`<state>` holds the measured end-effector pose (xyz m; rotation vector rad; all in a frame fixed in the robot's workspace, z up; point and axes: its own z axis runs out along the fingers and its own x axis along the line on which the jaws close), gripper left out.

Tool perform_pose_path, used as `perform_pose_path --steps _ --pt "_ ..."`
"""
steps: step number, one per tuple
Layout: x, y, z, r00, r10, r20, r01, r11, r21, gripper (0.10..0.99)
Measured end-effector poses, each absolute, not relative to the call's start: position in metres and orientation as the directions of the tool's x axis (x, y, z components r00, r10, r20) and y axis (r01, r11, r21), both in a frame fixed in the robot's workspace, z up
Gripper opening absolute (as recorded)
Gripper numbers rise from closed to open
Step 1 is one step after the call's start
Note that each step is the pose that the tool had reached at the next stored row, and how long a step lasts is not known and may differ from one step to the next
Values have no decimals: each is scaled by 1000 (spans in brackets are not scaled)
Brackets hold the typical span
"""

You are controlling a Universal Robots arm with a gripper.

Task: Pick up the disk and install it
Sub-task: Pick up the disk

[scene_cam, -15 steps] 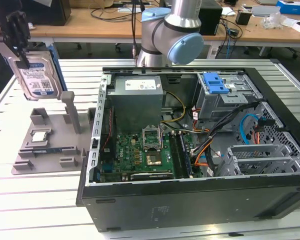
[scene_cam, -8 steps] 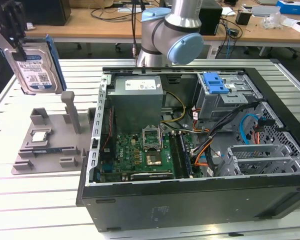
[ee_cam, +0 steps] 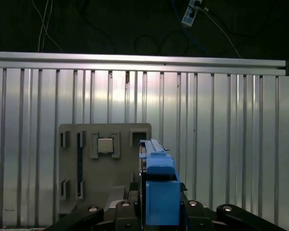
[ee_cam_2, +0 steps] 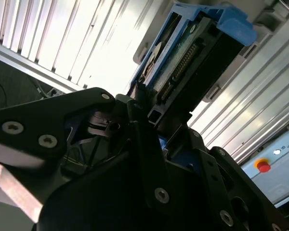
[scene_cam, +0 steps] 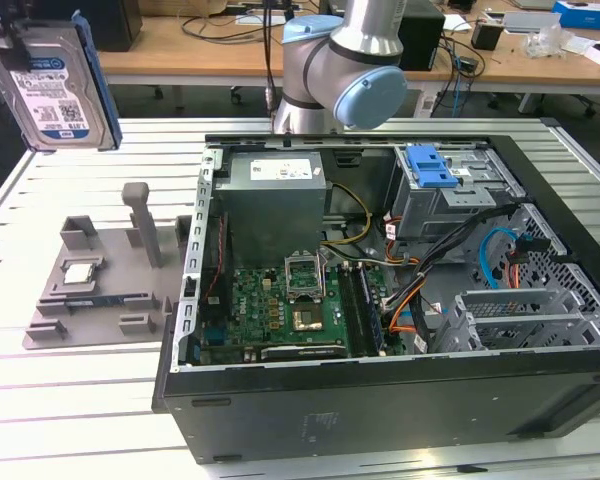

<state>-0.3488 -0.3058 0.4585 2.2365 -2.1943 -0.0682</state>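
The gripper (ee_cam: pixel 159 211) is clamped on the disk (ee_cam: pixel 156 173). In the first wrist view its black fingers (ee_cam: pixel 190 209) press on either side, with the disk standing edge-on between them and its blue rail facing the camera. In the second wrist view the fingers (ee_cam_2: pixel 139 125) grip the near end of the disk (ee_cam_2: pixel 183 53), and the connector edge and blue frame stick out beyond them.

In the exterior view the disk (scene_cam: pixel 50 90) hangs in the air with its label facing the camera, raised well clear of the grey tray (scene_cam: pixel 100 290) and touching nothing there. It shows higher than the tray and toward the exterior view's left. The first wrist view looks down past the disk onto the tray (ee_cam: pixel 86 192), and the disk's far end lines up with one side edge of it.

A small square chip (scene_cam: pixel 80 272) sits in a pocket of the tray, well apart from the disk. In the first wrist view the chip (ee_cam: pixel 105 145) is just beside the disk's line.

The tray rests on a slatted metal table (scene_cam: pixel 40 400). Just beside the tray, on the exterior view's right, lies an open computer case (scene_cam: pixel 380 400) with its board (scene_cam: pixel 280 300) exposed. A grey cage with a blue latch (scene_cam: pixel 435 165) sits in the case's corner far from the tray. The arm (scene_cam: pixel 350 60) rises behind the case.
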Motion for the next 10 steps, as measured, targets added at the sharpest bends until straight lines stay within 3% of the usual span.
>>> perform_pose_path --steps 10 --pt "-349 -304 495 19 -999 -26 -999 -20 36 369"
